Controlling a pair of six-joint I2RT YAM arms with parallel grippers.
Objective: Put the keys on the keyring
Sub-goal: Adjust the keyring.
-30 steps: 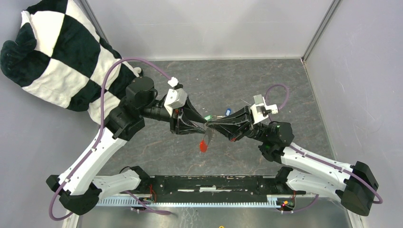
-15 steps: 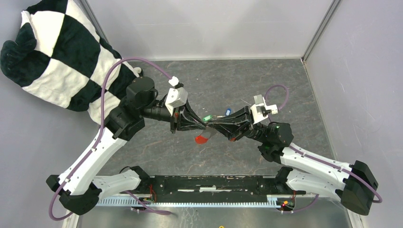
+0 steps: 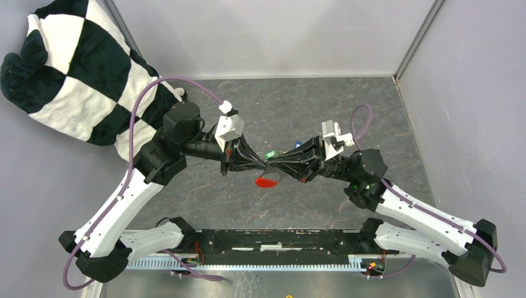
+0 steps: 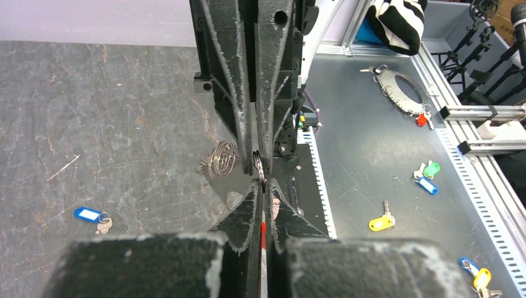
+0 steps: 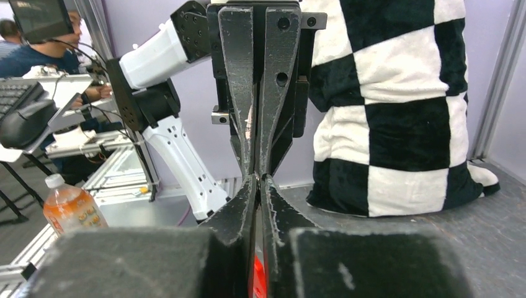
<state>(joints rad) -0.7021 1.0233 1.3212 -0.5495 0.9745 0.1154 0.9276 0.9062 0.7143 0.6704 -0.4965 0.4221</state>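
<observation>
My left gripper [image 3: 267, 165] and right gripper [image 3: 276, 166] meet tip to tip above the middle of the grey mat [image 3: 310, 105]. Both are shut on the keyring's thin ring [image 4: 257, 165], which shows edge-on between the two pairs of tips. Its red tag [image 3: 265, 182] hangs just below them, and a grey chain clump [image 4: 220, 160] hangs beside the ring. The green key [image 3: 270, 153] and the blue key [image 3: 297, 147] lie on the mat behind the grippers. In the left wrist view the blue key [image 4: 90, 214] lies alone at the left.
A black-and-white checkered pillow [image 3: 74, 68] fills the far left corner. Grey walls close the back and right. Several other tagged keys [image 4: 378, 222] lie on the metal bench beyond the mat. An orange bottle [image 5: 69, 208] stands off the table.
My left gripper has shut on the ring. The red tag swung up from hanging low to just under the tips. The right arm's wrist shifted slightly right.
</observation>
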